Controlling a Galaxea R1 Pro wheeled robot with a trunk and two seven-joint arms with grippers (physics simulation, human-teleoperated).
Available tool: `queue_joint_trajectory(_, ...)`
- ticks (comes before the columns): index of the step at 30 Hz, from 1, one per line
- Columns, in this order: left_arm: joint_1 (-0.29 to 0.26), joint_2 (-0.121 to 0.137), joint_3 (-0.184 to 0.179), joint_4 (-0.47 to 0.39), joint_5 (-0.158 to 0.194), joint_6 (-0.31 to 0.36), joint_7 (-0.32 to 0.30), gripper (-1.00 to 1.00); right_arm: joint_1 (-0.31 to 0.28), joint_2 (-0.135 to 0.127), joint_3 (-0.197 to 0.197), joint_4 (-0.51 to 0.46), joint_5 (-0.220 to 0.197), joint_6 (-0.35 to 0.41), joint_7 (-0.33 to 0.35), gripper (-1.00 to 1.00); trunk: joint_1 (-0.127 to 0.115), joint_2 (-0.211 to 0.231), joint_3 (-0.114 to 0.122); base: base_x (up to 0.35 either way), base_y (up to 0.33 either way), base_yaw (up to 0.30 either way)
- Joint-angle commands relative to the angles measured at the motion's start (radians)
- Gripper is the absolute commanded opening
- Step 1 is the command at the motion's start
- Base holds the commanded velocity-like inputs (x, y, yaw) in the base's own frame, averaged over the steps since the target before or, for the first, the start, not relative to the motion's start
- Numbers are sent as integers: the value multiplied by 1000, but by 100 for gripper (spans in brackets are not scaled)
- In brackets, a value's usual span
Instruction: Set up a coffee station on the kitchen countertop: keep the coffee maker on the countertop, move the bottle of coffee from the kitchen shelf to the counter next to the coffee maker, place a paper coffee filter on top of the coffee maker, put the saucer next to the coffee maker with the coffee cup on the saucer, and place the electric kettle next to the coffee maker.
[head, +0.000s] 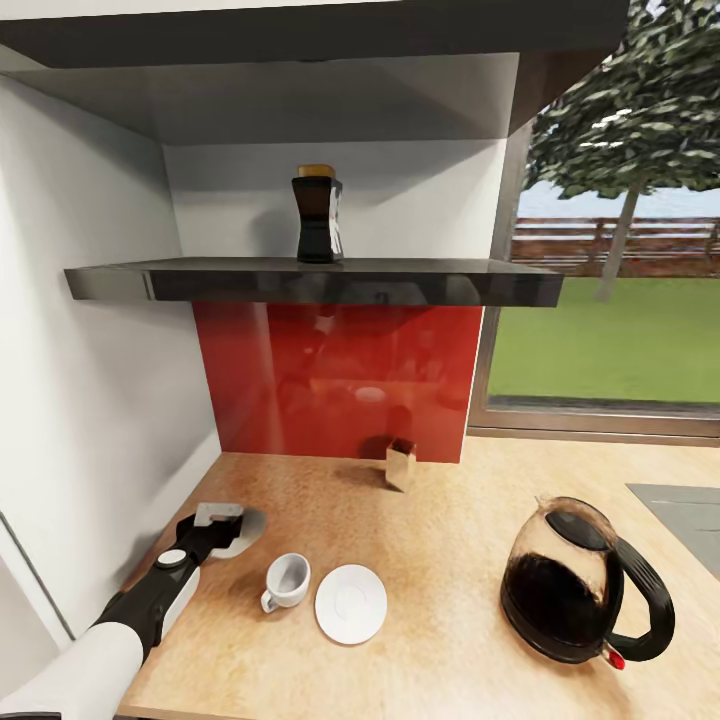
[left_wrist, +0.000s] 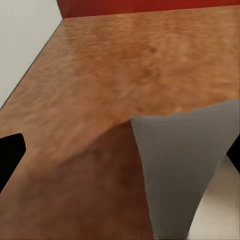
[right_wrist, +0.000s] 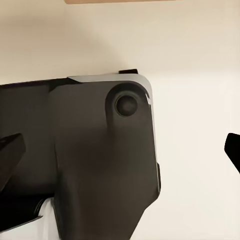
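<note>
The bottle of coffee (head: 318, 218), dark with a yellow lid, stands on the kitchen shelf (head: 310, 280). On the kitchen countertop (head: 450, 520) below, the white coffee cup (head: 286, 580) sits just left of the saucer (head: 350, 603), touching nothing. The electric kettle (head: 575, 585) stands at the front right. My left gripper (head: 222, 520) is low over the counter's left side, open, with a grey paper coffee filter (left_wrist: 182, 170) lying between its fingers close to one pad. My right gripper (right_wrist: 122, 150) is open and holds nothing. The coffee maker is out of view.
A small beige box (head: 400, 465) stands by the red backsplash (head: 340, 380). A white wall (head: 90, 400) borders the counter on the left. A window (head: 610, 330) is at the right, and a grey inset (head: 680, 510) sits at the counter's far right. A dark robot part (right_wrist: 100, 165) lies ahead of the right gripper.
</note>
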Motion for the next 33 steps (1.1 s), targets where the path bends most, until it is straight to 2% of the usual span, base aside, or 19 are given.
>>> queue_joint_trajectory(1, 0, 0, -1, 3, -2, -2, 1, 100, 0, 0, -7, 1, 0, -4, 0, 100, 0, -1, 0, 0, 0, -4)
queue_joint_trajectory(33, 4, 14, -10, 24, -13, 16, 2, 100, -1, -1, -5, 1, 0, -3, 0, 100, 0, -1, 0, 0, 10, -33)
